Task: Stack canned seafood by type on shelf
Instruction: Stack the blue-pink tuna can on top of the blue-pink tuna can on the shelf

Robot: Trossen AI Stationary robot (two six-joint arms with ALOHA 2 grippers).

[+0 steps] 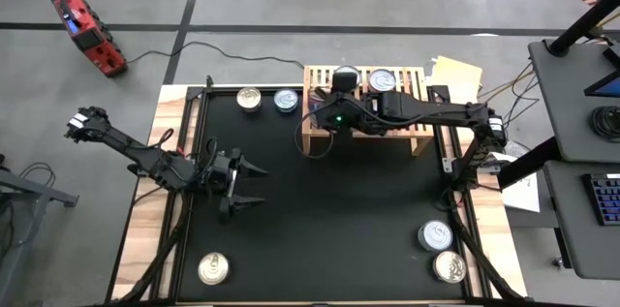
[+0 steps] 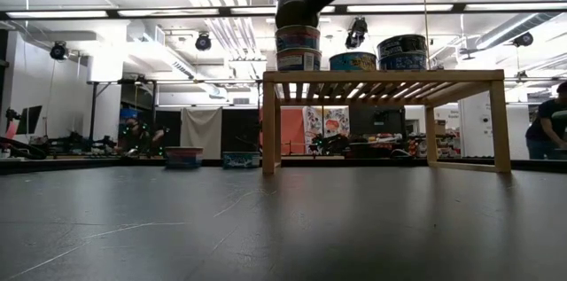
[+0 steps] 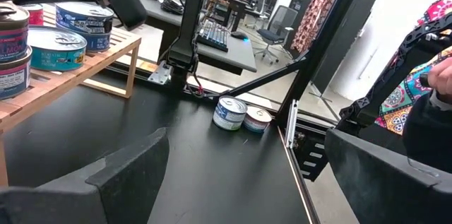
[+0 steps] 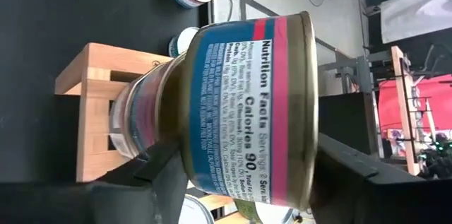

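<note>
Light-wood shelf [image 1: 418,136] sits upper centre of high view, on far edge of black mat [image 1: 329,220]. We see right gripper [image 1: 341,86] over shelf's left end, w/ a red-and-blue tin [image 4: 247,107] between its fingers atop a stack there. Low view: stack [image 2: 298,49] on shelf's left end, top centre of frame, two labelled tins showing, a dark tin above them at the gripper. Right wrist view: fingers sit either side of the tin, close in; whether they clamp it or stand just clear we cannot tell.

More tins on shelf: silver-lidded one [image 1: 382,80] right of gripper in high view; low view shows a teal tin [image 2: 353,61] and a blue tin [image 2: 403,52] side by side, mid-shelf.

Loose tins on mat, high view: gold tin [image 1: 249,99] and blue-sided tin [image 1: 286,101] upper centre, just left of shelf; a blue tin [image 1: 435,236] and a gold one [image 1: 449,266] lower right, near each other; one gold tin [image 1: 213,268] lower left, alone.

Left gripper [image 1: 254,184] waits mid-left over mat, fingers spread wide, nothing between them; left wrist view confirms, gap bare.

Red tool case [image 1: 87,31] on floor, upper left.
</note>
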